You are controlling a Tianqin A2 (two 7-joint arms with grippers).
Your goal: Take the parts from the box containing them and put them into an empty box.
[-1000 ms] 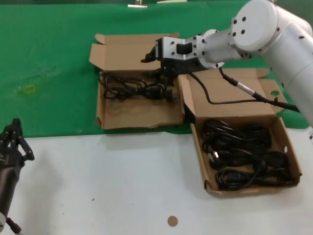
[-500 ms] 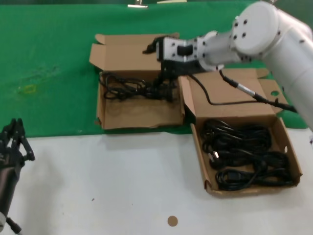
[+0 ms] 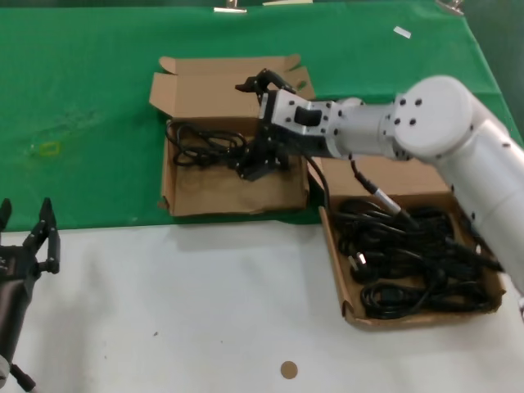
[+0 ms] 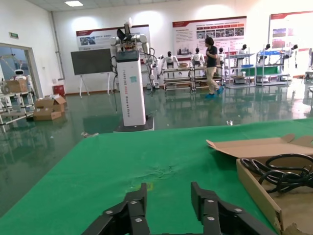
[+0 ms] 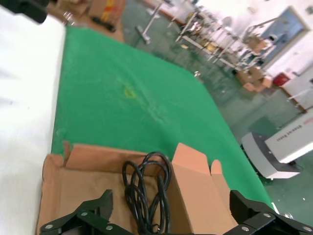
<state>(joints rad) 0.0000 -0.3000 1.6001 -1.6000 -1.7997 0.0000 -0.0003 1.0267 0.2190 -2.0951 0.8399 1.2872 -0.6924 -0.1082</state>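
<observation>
Head view shows your right hand [image 3: 260, 160] spread open over the cord [image 3: 205, 147] lying in the straight-walled box [image 3: 232, 190]; next, lift clear toward the full box [image 3: 407, 315] for another bundle.

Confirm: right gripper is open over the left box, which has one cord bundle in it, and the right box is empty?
Not quite. The right box is not empty: the head view shows several black cord bundles in it. The rest holds: the right gripper is open over the left box, which has one cord bundle in it.
</observation>
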